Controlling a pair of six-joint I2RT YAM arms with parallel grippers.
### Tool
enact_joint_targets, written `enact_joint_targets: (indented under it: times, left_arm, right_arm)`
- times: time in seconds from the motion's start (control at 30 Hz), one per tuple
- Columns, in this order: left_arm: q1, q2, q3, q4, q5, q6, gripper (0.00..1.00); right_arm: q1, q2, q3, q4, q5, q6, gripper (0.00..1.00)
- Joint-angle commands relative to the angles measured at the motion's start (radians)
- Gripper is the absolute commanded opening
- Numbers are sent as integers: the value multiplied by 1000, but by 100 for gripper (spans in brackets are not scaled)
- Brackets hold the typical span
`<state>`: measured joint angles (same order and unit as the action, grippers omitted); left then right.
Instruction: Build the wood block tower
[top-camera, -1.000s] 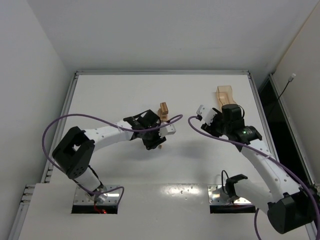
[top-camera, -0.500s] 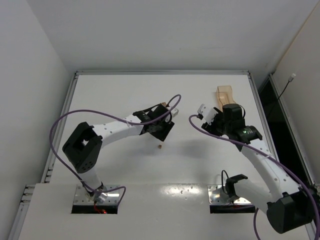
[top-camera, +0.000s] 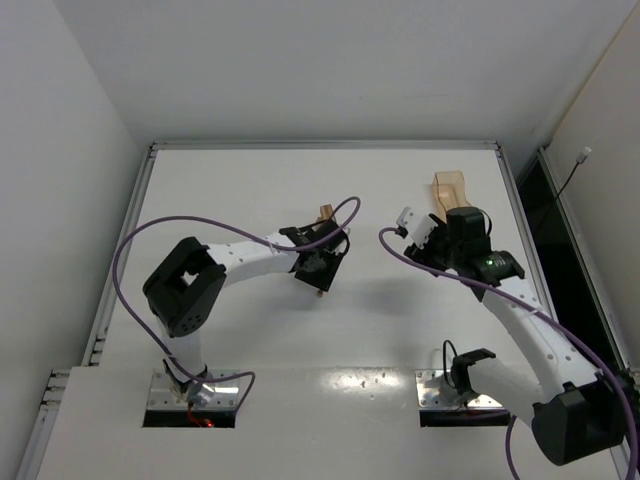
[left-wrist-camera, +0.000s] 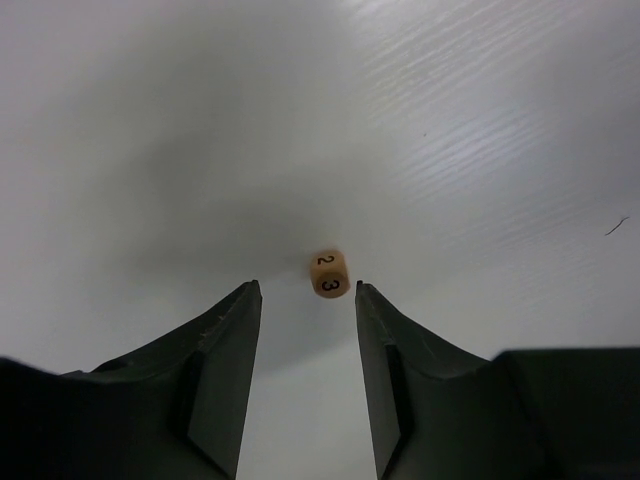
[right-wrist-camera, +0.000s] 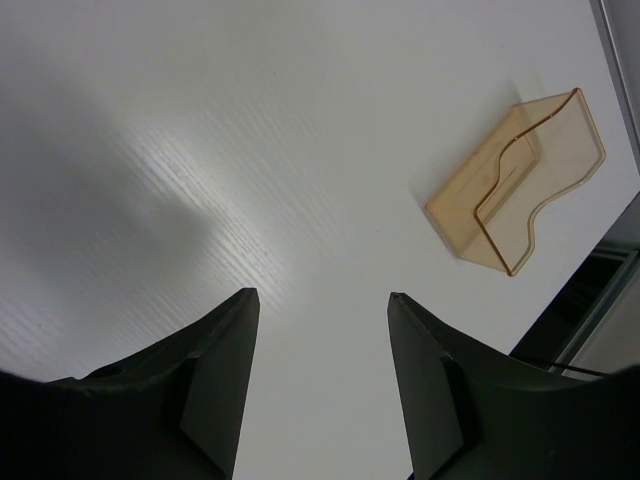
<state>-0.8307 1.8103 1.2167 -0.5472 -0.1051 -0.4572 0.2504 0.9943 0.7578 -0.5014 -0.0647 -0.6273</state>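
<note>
1. The left end effector (left-wrist-camera: 305, 287) is released. Its jaws stand apart with only bare bench (left-wrist-camera: 150, 120) between them, grasping nothing.
2. The cube (left-wrist-camera: 330, 274), a tiny wooden die printed 2 and 3, lies on the bench just past the fingertips. It sits at about 1 o'clock from the gap, close to the right-hand finger, and is untouched.
3. From above, the cube lies at 6 o'clock of that end effector. The wood block tower (top-camera: 324, 212) peeks out at 12 o'clock, mostly hidden by the arm.
4. It looks light, stiff and not fragile. With smooth faces and rounded corners, it could skate or roll if one finger nudges it first.
5. The best hold is probably across two opposite flat faces, low down, with the cube centred in the gap. A small shift toward 3 o'clock seems needed beforehand.
6. The right end effector (right-wrist-camera: 322, 295) is also released and empty, with the amber box (right-wrist-camera: 515, 185) well apart at 2 o'clock.
</note>
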Motion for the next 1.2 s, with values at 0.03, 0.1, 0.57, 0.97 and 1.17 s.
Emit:
enact_joint_targets:
  times: [0.03, 0.1, 0.57, 0.97, 1.17]
  left_arm:
    - [-15, -43, -25, 0, 22, -32, 40]
    - [-15, -43, -34, 10, 33, -32, 40]
    - [-15, 24, -5, 10, 114, -12, 40]
    - [-15, 87, 33, 0, 142, -3, 37]
    - [-15, 96, 43, 0, 142, -3, 36]
  right_arm:
    - [-8, 0, 25, 34, -32, 24, 51]
    - [-8, 9, 25, 34, -32, 24, 51]
    - [-26, 18, 34, 43, -32, 24, 53]
    - [-26, 18, 34, 43, -50, 43, 53]
    - [-26, 18, 34, 43, -50, 43, 53]
